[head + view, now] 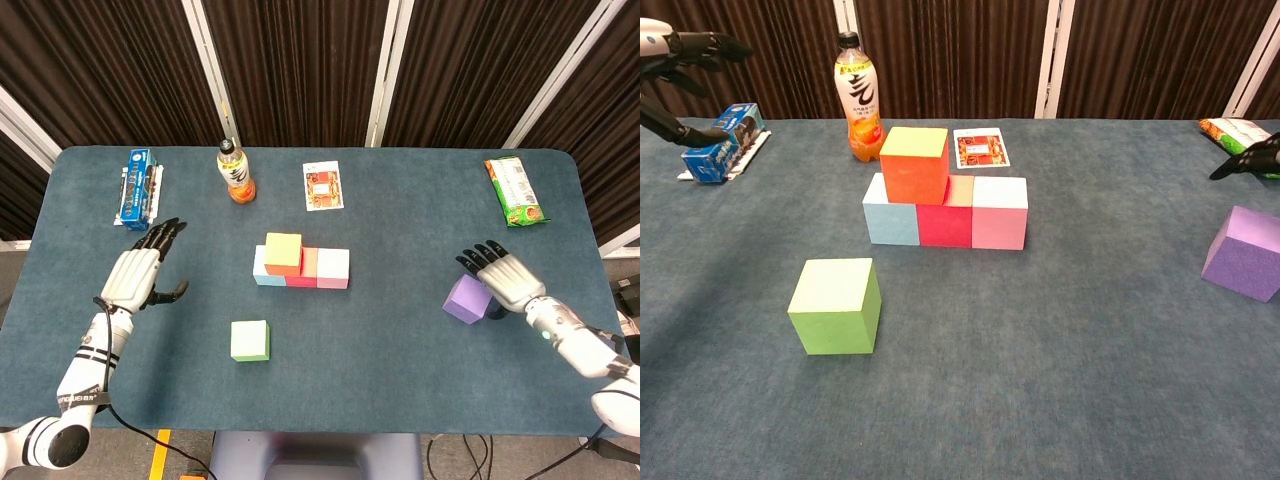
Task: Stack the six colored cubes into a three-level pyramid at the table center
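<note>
Oddly, bottle [858, 96] label — large Chinese character — otherwise unreadable.

Blue [891, 221], red [945, 225], pink [999, 213] cubes in row; orange cube [914, 164] atop; green cube [835, 305], purple cube [1244, 252] apart.

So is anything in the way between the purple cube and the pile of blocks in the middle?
No. The purple cube sits by the right hand, and only bare table shows between it and the pink cube at the pile's near end. The green cube lies off on the other side.
</note>
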You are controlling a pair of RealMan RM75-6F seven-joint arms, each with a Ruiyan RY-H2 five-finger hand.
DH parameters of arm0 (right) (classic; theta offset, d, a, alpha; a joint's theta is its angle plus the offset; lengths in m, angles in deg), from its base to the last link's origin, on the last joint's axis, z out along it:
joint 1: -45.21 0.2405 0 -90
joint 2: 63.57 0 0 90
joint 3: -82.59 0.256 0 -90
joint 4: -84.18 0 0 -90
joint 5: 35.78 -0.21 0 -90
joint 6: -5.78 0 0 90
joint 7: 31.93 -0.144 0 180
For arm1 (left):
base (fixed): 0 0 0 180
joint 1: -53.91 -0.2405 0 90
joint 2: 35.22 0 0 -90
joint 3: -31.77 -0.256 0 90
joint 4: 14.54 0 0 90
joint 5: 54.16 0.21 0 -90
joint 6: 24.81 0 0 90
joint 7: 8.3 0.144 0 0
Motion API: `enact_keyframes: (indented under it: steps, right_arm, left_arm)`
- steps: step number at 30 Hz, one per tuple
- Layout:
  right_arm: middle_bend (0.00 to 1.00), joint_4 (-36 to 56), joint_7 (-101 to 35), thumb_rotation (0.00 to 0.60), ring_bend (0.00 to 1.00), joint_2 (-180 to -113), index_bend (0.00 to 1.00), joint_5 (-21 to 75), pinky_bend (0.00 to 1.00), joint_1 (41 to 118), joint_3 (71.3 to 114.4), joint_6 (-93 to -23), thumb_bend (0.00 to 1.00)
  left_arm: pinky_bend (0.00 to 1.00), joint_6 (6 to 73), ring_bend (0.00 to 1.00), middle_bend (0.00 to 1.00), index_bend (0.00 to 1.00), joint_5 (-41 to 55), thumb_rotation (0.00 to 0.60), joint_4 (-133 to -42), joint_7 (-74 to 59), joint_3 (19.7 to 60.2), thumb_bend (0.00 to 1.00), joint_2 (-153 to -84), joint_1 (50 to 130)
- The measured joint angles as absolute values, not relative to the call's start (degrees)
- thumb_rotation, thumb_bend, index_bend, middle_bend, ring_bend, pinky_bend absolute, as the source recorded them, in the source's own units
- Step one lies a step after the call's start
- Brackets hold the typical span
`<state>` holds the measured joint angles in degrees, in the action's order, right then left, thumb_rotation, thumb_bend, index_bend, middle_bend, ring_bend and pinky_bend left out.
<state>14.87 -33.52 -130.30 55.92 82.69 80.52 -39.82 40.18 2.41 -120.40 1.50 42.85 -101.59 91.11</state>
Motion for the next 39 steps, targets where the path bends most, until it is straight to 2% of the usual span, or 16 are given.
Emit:
enact_keyframes:
  steps: [4, 7, 9, 12, 18, 25, 31, 39]
  right_arm:
    - [0.15, 18.3, -30.8, 0.600, 0.00, -133.4, 0.06, 57.4, 0.00, 83.1, 79.9, -40.4, 0.04]
    - [0.14, 21.0, -30.4, 0.600, 0.00, -135.5, 0.12, 58.5, 0.00, 83.3, 79.2, -40.9, 0.04]
    - [0.14, 22.0, -31.2, 0.600, 0.00, -136.4, 0.21, 58.7, 0.00, 83.4, 78.9, -41.2, 0.04]
    - [0.14, 22.5, -33.5, 0.600, 0.00, -137.2, 0.44, 58.6, 0.00, 83.6, 78.8, -41.4, 0.04]
    - [0.16, 20.4, -38.1, 0.600, 0.00, -137.5, 0.59, 56.4, 0.00, 83.4, 79.5, -41.4, 0.04]
    - [0.16, 13.8, -39.5, 0.600, 0.00, -137.7, 0.60, 46.5, 0.00, 83.1, 84.0, -40.4, 0.04]
    - [0.16, 8.0, -28.6, 0.600, 0.00, -139.5, 0.59, 28.2, 0.00, 83.7, 89.0, -40.1, 0.06]
    - [0.16, 4.7, -10.1, 0.600, 0.00, -145.1, 0.51, 0.5, 0.00, 88.3, 93.6, -43.7, 0.06]
  left_arm:
    - [0.16, 39.9, 0.00, 0.00, 0.02, 2.3, 0.600, -120.3, 0.7, 42.9, 0.35, -101.3, 90.6]
    - [0.16, 39.8, 0.00, 0.00, 0.02, 2.4, 0.600, -120.1, 0.1, 43.1, 0.35, -101.2, 90.0]
    - [0.16, 39.8, 0.00, 0.00, 0.02, 2.5, 0.600, -120.0, -0.2, 43.1, 0.35, -101.2, 89.8]
    - [0.16, 39.6, 0.00, 0.00, 0.02, 2.6, 0.600, -119.8, -0.6, 43.2, 0.35, -101.3, 89.4]
    - [0.16, 39.7, 0.00, 0.00, 0.02, 3.2, 0.600, -119.6, -1.0, 43.1, 0.35, -101.4, 88.9]
    - [0.16, 39.4, 0.00, 0.00, 0.02, 4.9, 0.600, -118.5, -2.6, 42.5, 0.35, -101.5, 87.7]
    - [0.15, 38.5, 0.00, 0.00, 0.02, 6.7, 0.600, -116.7, -4.7, 42.0, 0.35, -101.8, 87.0]
    - [0.15, 37.2, 0.00, 0.00, 0.02, 8.5, 0.600, -114.4, -7.3, 41.7, 0.35, -102.2, 86.3]
